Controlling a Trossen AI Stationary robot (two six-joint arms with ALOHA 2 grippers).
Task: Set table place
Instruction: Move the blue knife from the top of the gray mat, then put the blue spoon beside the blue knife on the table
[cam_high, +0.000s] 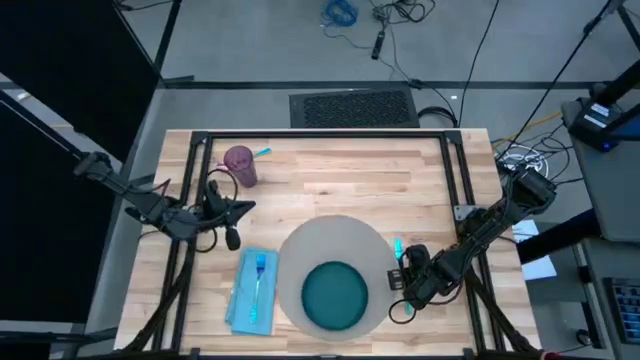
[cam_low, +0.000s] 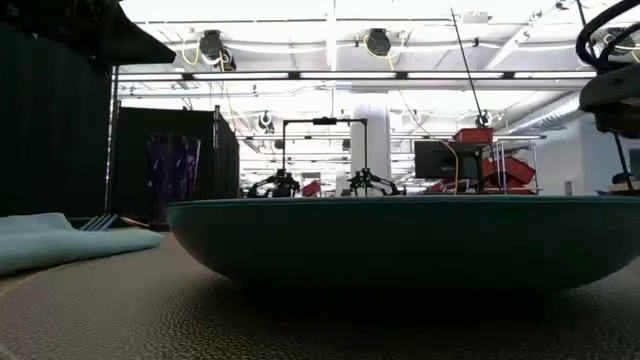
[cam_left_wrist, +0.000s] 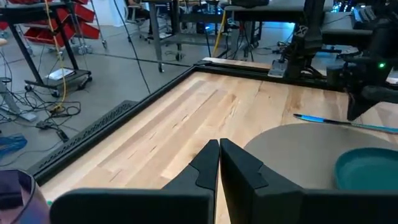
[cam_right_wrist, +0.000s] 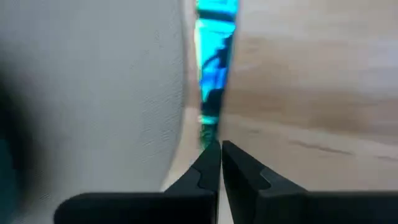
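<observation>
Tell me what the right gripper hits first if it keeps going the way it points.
The right gripper, fingers shut, points along the blue utensil lying on the table beside the placemat. It would likely meet that utensil first; its tips look right at the near end, though depth is unclear.

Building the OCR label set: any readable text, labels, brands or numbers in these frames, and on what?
None readable.
Purple cup, teal plate, grey placemat, blue napkin and the fork on it: no print shows.
Blue utensil by the right gripper: dark marks, too blurred to read.
Room equipment in the low view: too small to read.
</observation>
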